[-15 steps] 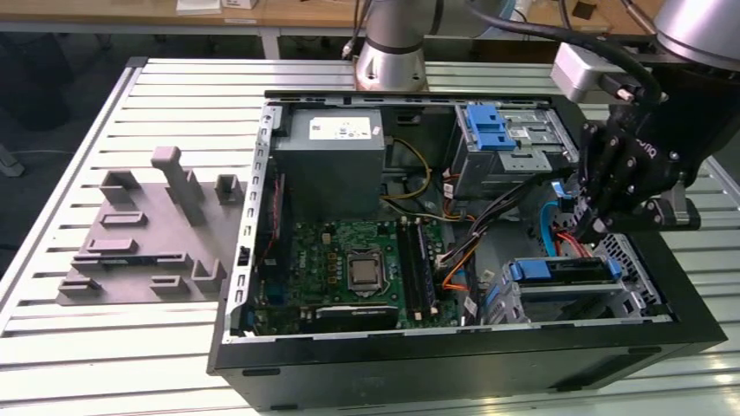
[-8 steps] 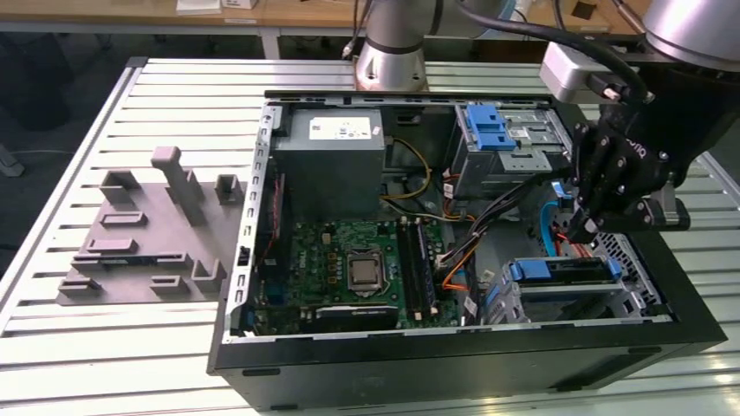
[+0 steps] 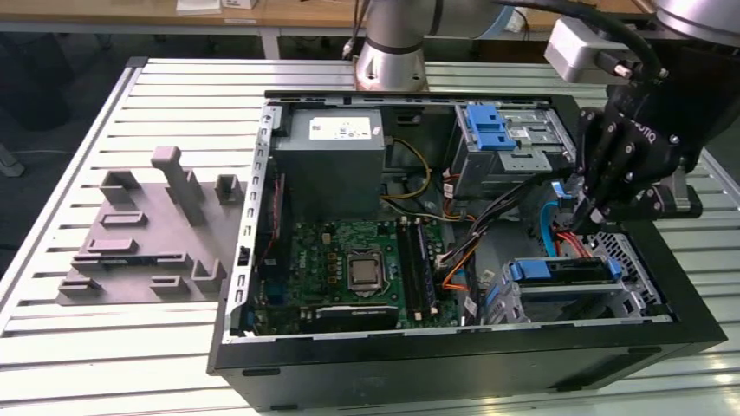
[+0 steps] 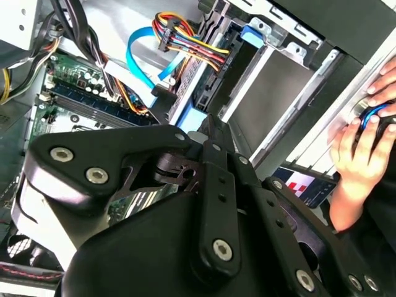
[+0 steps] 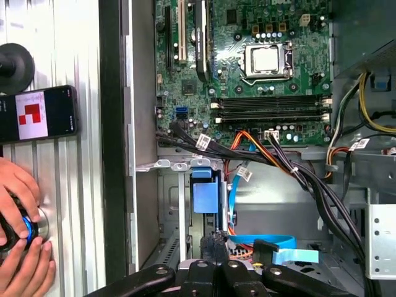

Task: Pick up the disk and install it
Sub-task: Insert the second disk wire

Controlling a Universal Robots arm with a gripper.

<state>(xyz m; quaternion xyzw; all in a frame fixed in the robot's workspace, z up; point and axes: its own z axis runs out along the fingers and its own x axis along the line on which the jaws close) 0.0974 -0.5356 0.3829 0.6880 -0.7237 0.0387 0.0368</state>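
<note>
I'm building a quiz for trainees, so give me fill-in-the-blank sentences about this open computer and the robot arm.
1. The gripper hangs over the end of the case at the exterior view's ___.
2. The grey fixture lies on the exterior view's ___ of the case.
3. In the first wrist view, a phone lies on the table near a person's ___.
Missing words: right; left; hand.

1. You have one open black computer case [image 3: 463,351] on the slatted table.
2. One green motherboard [image 3: 347,260], one grey power-supply box [image 3: 335,165].
3. One grey moulded fixture plate [image 3: 145,234].
4. One dark smartphone [image 5: 38,112].
</note>
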